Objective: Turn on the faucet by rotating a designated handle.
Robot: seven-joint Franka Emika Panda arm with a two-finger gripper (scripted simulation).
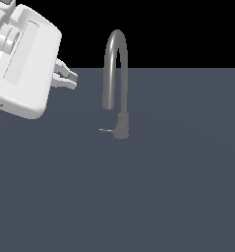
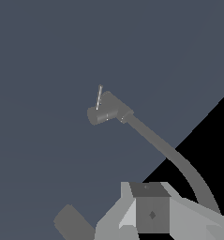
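Observation:
The faucet (image 1: 115, 69) is a slim grey gooseneck tap with its short base (image 1: 122, 129) on the dark floor. The handle (image 1: 105, 130), a thin short lever, sticks out of the base toward the exterior view's left. My gripper (image 1: 73, 80) hangs high at the exterior view's left, apart from the spout and well above the handle; its fingers look closed together with nothing between them. In the wrist view the base (image 2: 106, 112) and handle (image 2: 99, 97) lie ahead, the spout curves off toward the gripper (image 2: 151, 213), and the spout's outlet end (image 2: 72, 224) shows close by.
The flat dark grey floor (image 1: 178, 187) spreads all around the faucet. The large white hand housing (image 1: 25, 64) fills the upper corner at the exterior view's left.

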